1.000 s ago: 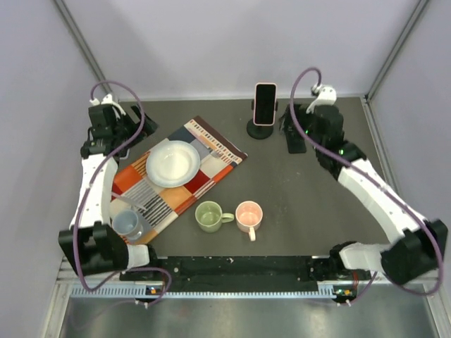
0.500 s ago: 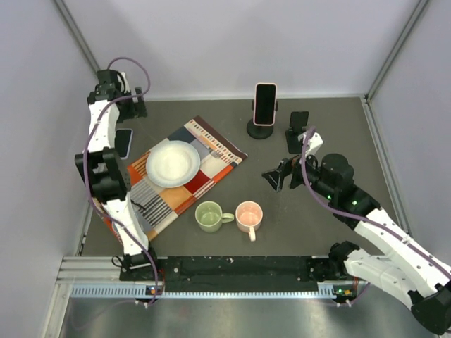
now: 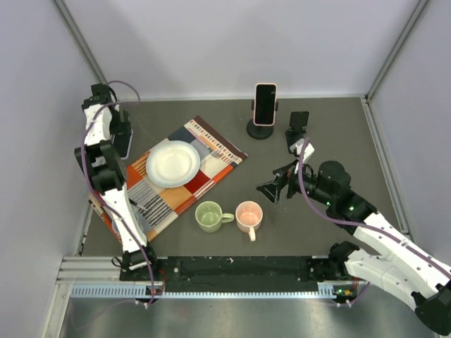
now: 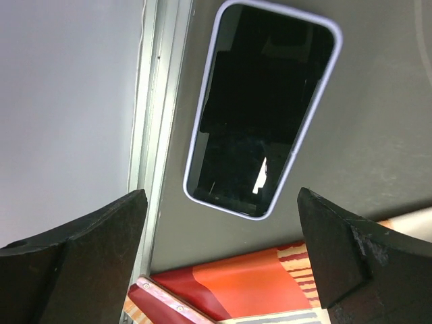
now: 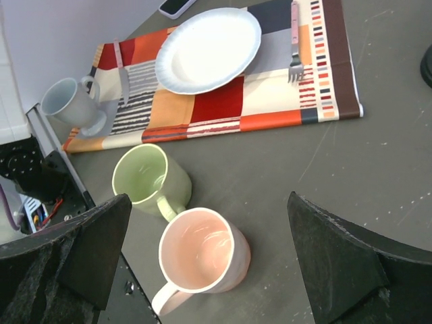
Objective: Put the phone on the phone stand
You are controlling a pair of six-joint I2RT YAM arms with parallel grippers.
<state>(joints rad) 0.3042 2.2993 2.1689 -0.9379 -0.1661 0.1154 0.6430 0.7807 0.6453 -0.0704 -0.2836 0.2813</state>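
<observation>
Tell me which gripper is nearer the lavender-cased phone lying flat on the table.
Left. The left gripper hovers directly over the phone, jaws open; the right gripper is far across the table, near the pink mug.

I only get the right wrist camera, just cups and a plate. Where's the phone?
Observer: The phone lies flat, screen up, by the left wall, just beyond the mat.
Operator: Is a hand near it?
Observer: The left gripper hangs open right above it, not touching.
Operator: Where's the stand?
Observer: At the far side, one stand holds a pink phone. What looks like a dark stand is right of it.
</observation>
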